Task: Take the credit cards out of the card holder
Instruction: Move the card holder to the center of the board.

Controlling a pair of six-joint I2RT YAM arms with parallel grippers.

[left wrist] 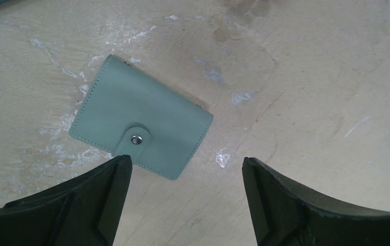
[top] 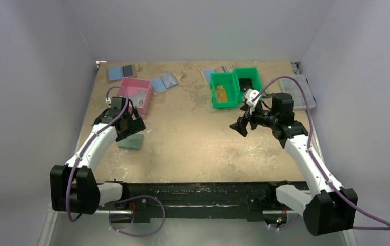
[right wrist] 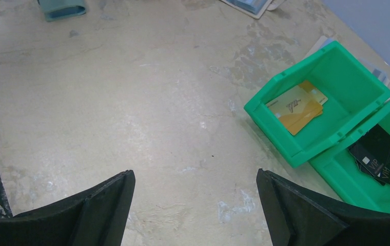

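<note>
Hovering over the card holder (top: 130, 142), the left gripper (top: 126, 125) points down at it, jaws wide apart, nothing between them. In the left wrist view the card holder (left wrist: 141, 125) lies flat on the table (left wrist: 311, 92), folded shut, grey-green outside up, and turned at a slant. Its snap tab (left wrist: 134, 139) is fastened on the edge nearest the gripper. The left fingertip (left wrist: 116, 171) is well above the holder, not touching it. The holder sits by the left edge of the table (top: 193, 148), nearer the near edge than the far one.

The right gripper (top: 240, 125) is right of table centre, above bare tabletop, jaws wide apart and holding nothing. This also shows in its own view (right wrist: 195, 177).

Credit cards (right wrist: 298, 110), orange-yellow, lie loosely stacked in a green bin (right wrist: 285, 146) near the far edge, right of centre. The second green bin (right wrist: 357, 189) touches it on the side and holds black cards (right wrist: 380, 156). From the top the two bins (top: 222, 75) (top: 247, 69) stand side by side, cards (top: 220, 94) in the left one.

A pink bin (top: 136, 81) stands toward the far left corner. Blue-and-grey folders (top: 121, 72) lie open along the far edge. A clear box (top: 300, 89) sits at the right edge.
</note>
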